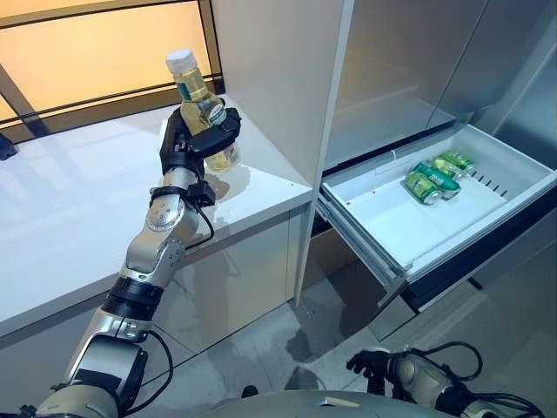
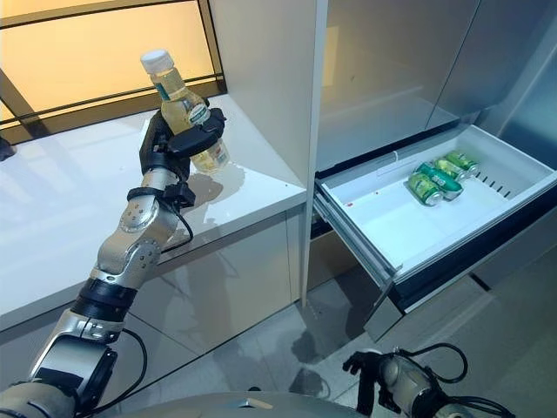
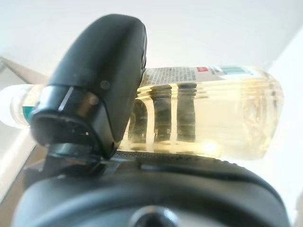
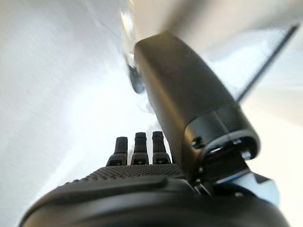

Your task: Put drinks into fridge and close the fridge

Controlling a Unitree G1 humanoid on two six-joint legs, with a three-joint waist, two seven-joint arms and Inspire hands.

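The left hand (image 1: 193, 139) is wrapped around a clear plastic bottle of pale yellow drink with a white cap (image 1: 202, 100), holding it tilted above the white counter (image 1: 70, 218). Right of the counter, the white fridge drawer (image 1: 409, 228) stands pulled out with four green cans (image 1: 438, 174) lying at its back. The right hand (image 1: 372, 362) hangs low below the drawer, its fingers relaxed and holding nothing.

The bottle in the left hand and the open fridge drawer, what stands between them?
In the left eye view, a tall white upright panel at the counter's end stands between the bottle, gripped by the left hand, and the drawer.
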